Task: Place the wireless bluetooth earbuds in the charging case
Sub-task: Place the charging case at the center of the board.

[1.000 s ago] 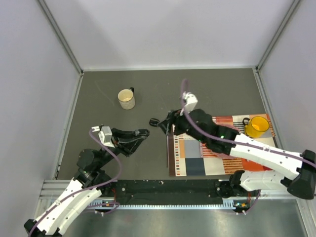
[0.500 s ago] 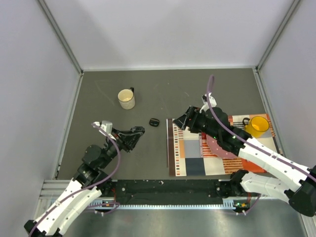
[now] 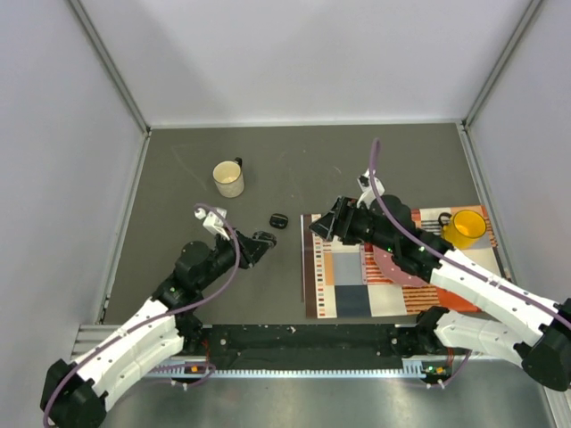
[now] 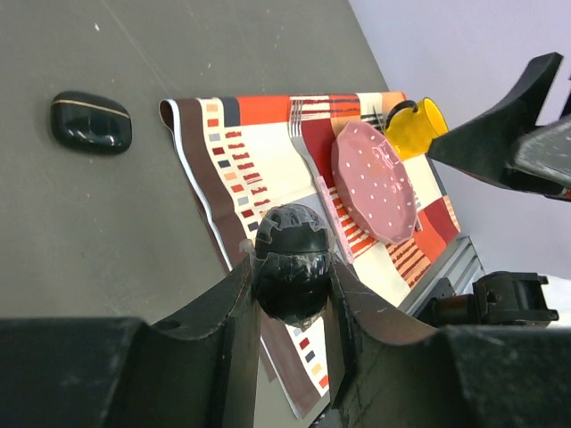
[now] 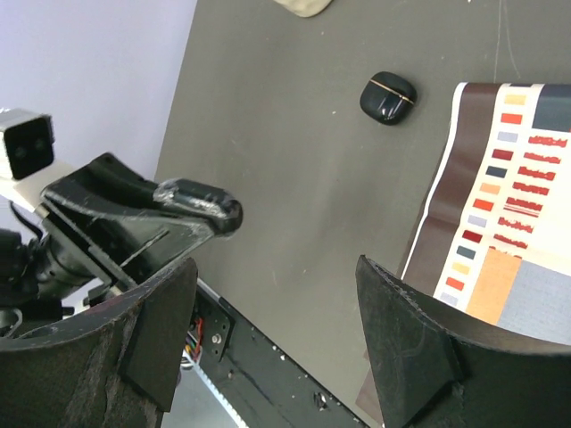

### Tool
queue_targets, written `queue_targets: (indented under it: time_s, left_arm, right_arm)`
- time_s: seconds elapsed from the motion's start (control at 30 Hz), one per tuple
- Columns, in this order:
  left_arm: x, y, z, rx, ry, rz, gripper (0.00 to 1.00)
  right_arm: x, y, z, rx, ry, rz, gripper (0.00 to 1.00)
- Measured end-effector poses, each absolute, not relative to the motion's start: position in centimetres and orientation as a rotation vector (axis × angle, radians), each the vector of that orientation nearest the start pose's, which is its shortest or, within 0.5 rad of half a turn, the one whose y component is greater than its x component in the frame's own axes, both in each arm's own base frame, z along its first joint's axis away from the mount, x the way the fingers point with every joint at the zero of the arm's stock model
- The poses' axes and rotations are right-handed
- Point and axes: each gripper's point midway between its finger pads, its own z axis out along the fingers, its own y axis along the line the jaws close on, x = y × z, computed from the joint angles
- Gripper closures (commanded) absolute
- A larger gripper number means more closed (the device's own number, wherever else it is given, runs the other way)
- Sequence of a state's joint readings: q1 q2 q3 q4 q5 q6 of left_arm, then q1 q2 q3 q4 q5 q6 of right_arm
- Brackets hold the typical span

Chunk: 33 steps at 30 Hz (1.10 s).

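Since a moment ago the left claw [image 4: 290, 265] has moved lower, and the right claw [image 5: 281, 339] has pulled back a little.

The left claw squeezes a round black thing [image 4: 292, 254] tight between its two fingers. It looks like a case seen from its end. I cannot tell if it is open, or if anything sits inside it.

The right claw is wide open and holds nothing. It hangs over the far left corner of the striped mat [image 3: 357, 285].

Between the two claws, a small black case [image 3: 279, 219] lies on the dark table [image 3: 178, 178] with its lid shut, near the mat's edge. A pink plate [image 4: 375, 183] and a yellow mug [image 3: 462, 228] sit on the mat. A cream mug [image 3: 228, 178] stands far off.

I see no loose earbuds anywhere. My guess is that the shut case is done. What is left may be the thing in the left claw, which could need closing or putting down.
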<state>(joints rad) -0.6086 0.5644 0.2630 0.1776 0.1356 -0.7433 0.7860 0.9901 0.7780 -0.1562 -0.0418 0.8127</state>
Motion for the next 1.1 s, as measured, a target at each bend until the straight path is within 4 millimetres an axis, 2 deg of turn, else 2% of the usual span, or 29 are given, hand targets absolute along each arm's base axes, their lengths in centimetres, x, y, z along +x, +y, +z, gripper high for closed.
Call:
queue_targets:
  time_s: [0.23, 0.37, 0.5, 0.67, 0.77, 0.93, 1.1]
  left_arm:
    - [21.4, -21.7, 16.3, -0.092, 1.899, -1.154, 0.98]
    - [22.2, -22.4, 15.7, -0.139, 1.908, -1.19, 0.99]
    - [23.0, -23.1, 13.7, -0.192, 1.958, -1.202, 0.99]
    - [24.0, -23.7, 11.0, -0.264, 2.021, -1.197, 0.98]
    - [24.5, -23.9, 9.7, -0.302, 2.049, -1.193, 0.93]
    - [25.0, -24.6, 6.5, -0.377, 2.153, -1.176, 0.93]
    - [25.6, -25.2, 4.4, -0.473, 2.177, -1.213, 0.89]
  right_arm:
    - [21.2, 27.2, 21.9, -0.023, 2.113, 1.083, 0.28]
    - [21.0, 27.0, 22.4, -0.033, 2.096, 1.091, 0.28]
    - [20.9, 26.9, 22.9, -0.046, 2.078, 1.098, 0.28]
    - [20.6, 26.7, 22.1, -0.063, 2.091, 1.085, 0.28]
    - [20.5, 26.6, 21.7, -0.075, 2.1, 1.078, 0.28]
    - [20.4, 26.5, 21.4, -0.093, 2.102, 1.065, 0.28]
    - [20.4, 26.5, 21.4, -0.105, 2.098, 1.058, 0.28]
